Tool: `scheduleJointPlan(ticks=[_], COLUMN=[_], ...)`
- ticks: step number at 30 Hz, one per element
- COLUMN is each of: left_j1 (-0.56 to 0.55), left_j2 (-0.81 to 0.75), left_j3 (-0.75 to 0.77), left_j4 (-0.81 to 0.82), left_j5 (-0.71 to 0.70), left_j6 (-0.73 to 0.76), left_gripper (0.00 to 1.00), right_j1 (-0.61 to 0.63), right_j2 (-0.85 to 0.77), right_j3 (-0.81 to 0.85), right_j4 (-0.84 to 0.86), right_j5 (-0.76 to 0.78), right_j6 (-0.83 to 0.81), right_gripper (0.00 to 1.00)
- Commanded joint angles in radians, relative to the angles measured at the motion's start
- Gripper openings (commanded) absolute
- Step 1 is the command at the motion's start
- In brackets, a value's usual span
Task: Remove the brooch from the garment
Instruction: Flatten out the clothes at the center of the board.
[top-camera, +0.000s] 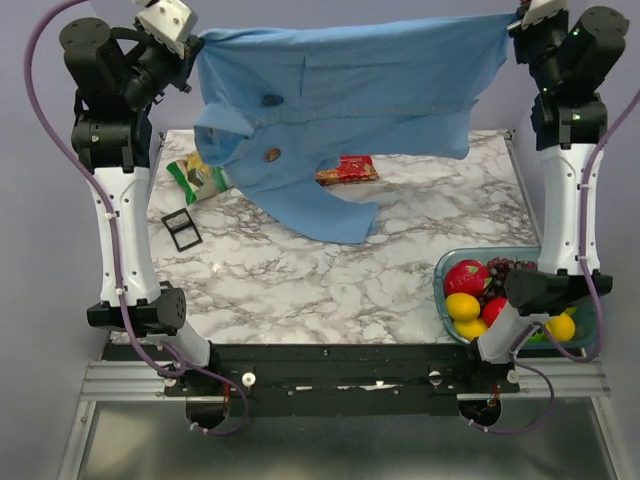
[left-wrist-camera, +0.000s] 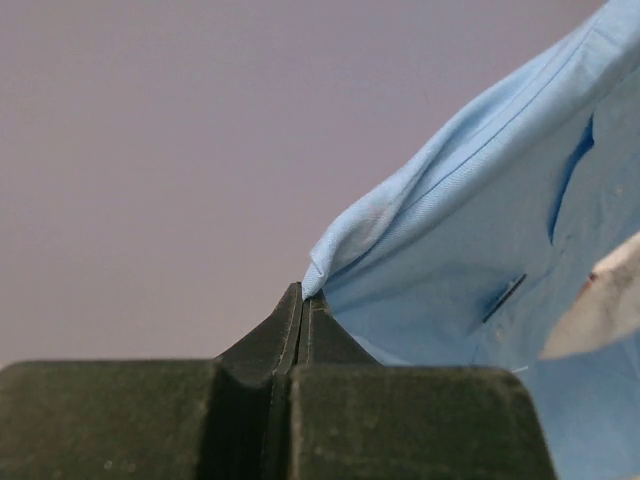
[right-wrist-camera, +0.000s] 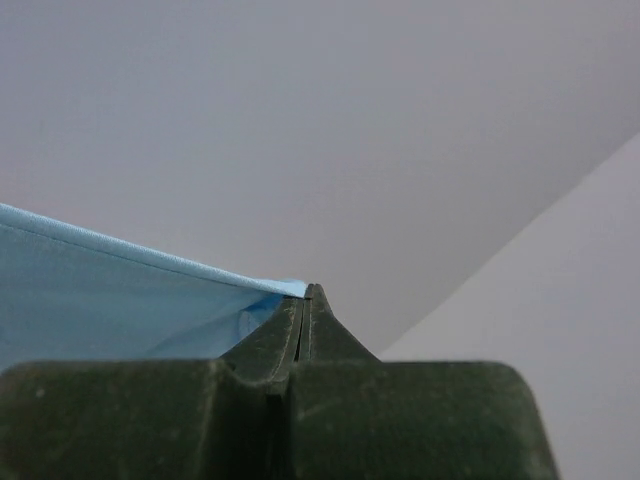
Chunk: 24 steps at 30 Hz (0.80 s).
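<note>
A light blue shirt, the garment (top-camera: 350, 90), hangs stretched in the air above the marble table (top-camera: 330, 280). Its lower part droops onto the tabletop. The brooch (top-camera: 272, 100), a small dark blue round pin, sits on the shirt's front near the left side. A brownish round spot (top-camera: 271, 154) lies lower on the cloth. My left gripper (top-camera: 196, 42) (left-wrist-camera: 303, 292) is shut on the shirt's left corner. My right gripper (top-camera: 513, 22) (right-wrist-camera: 308, 292) is shut on the right corner, with the cloth edge (right-wrist-camera: 120, 300) running off to the left.
A green snack packet (top-camera: 200, 178) and a red packet (top-camera: 347, 170) lie partly under the shirt. A black rectangular frame (top-camera: 181, 229) lies at the left. A teal bowl (top-camera: 470, 253) with fruit stands at the near right, beside the right arm's base.
</note>
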Motion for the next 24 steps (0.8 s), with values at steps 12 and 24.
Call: scheduleJointPlan(ticks=[12, 24], left_j1=[0.015, 0.018], left_j2=[-0.181, -0.406], left_j3=[0.175, -0.272], left_j4=[0.195, 0.188], left_j5=[-0.104, -0.109], left_j6=[-0.001, 0.039], left_gripper=[0.00, 0.00], right_j1=[-0.017, -0.017], right_j2=[-0.394, -0.528], right_j3=[-0.198, -0.544], right_j4=[0.247, 0.261], right_j5=[-0.068, -0.189], right_j6=[0.008, 0.066], right_gripper=[0.01, 0.01])
